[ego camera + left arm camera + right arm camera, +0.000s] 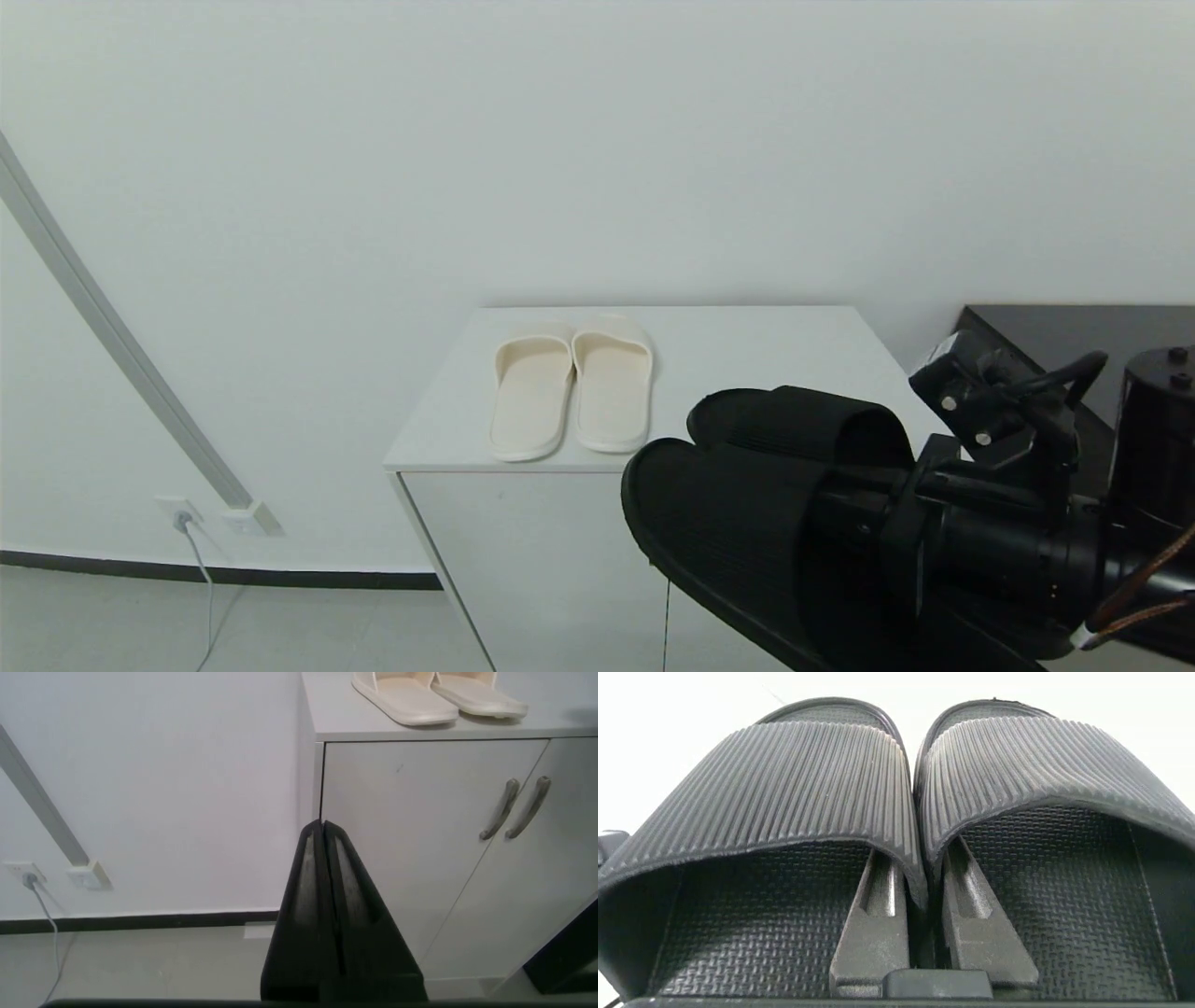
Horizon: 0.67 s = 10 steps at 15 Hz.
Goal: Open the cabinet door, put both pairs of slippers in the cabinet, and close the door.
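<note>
A pair of cream slippers (569, 387) lies side by side on top of the white cabinet (775, 341), toes toward the wall. My right gripper (845, 523) holds a pair of black ribbed slippers (747, 495) in front of the cabinet's right part. In the right wrist view one finger sits inside each black slipper (822, 784), and the gripper (920, 877) pinches their inner walls together. My left gripper (324, 840) hangs low to the cabinet's left, shut with nothing in it. Both cabinet doors (420, 831) are closed, their handles (514, 809) meeting at the middle. The cream slippers (439, 695) show above them.
A grey cable duct (93, 317) runs slantwise down the wall to a socket (179, 511) with a cord plugged in. A dark tabletop (1074, 327) stands right of the cabinet. Bare floor (140, 961) lies to the cabinet's left.
</note>
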{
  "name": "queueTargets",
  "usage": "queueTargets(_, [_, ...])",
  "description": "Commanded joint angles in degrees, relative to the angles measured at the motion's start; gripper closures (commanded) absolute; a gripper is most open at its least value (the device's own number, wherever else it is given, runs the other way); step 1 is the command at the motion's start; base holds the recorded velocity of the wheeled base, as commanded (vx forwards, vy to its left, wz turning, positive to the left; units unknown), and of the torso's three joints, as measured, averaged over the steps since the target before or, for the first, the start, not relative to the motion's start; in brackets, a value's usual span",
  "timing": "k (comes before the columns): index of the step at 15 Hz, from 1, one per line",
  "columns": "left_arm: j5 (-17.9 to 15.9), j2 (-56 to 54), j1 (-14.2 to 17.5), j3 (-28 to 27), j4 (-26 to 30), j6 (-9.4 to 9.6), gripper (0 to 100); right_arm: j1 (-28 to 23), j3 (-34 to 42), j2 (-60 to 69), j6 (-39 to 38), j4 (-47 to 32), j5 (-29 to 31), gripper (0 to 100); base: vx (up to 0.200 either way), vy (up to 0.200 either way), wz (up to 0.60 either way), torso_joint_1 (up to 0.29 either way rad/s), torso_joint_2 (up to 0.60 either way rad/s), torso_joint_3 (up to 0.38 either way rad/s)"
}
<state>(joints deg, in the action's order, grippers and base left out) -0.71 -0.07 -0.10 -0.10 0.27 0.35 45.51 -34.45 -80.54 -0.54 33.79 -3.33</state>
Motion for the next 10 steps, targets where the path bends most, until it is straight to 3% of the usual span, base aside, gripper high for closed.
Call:
queueTargets(1, [0.0,0.07,0.01,0.01,0.0,0.0,100,0.11,0.35,0.74,-0.08,0.05,-0.01,100,-0.2,0.0,0.0,0.002,0.0,-0.002])
queueTargets(6, [0.0,0.07,0.01,0.01,0.0,0.0,100,0.11,1.05,0.56,0.01,-0.04,-0.01,100,-0.2,0.0,0.0,0.003,0.0,0.004])
queueTargets(10, [0.09,0.07,0.01,0.01,0.0,0.0,100,0.11,1.58,0.39,0.01,0.05,-0.1,100,0.0,0.0,0.0,0.0,0.0,0.0])
